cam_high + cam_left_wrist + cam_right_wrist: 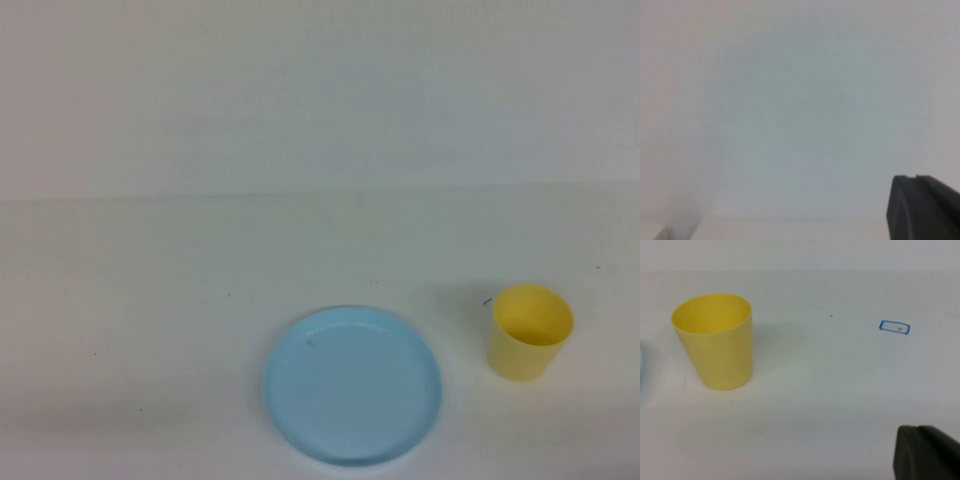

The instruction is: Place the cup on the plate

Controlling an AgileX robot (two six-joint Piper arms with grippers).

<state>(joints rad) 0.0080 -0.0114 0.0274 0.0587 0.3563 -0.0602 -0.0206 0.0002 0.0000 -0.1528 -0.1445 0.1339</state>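
Observation:
The yellow cup (531, 335) stands upright on the white table, to the right of the light blue plate (352, 385) and apart from it. The plate lies flat near the front edge and holds nothing. Neither gripper shows in the high view. In the right wrist view the cup (715, 345) stands some way ahead of my right gripper (917, 429), whose dark jaws are together and hold nothing. My left gripper (915, 177) is also shut and empty, over bare table, with neither cup nor plate in its view.
A small blue rectangle mark (894, 327) is on the table beside the cup, but does not show in the high view (487, 301). A pale wall rises behind the table's far edge.

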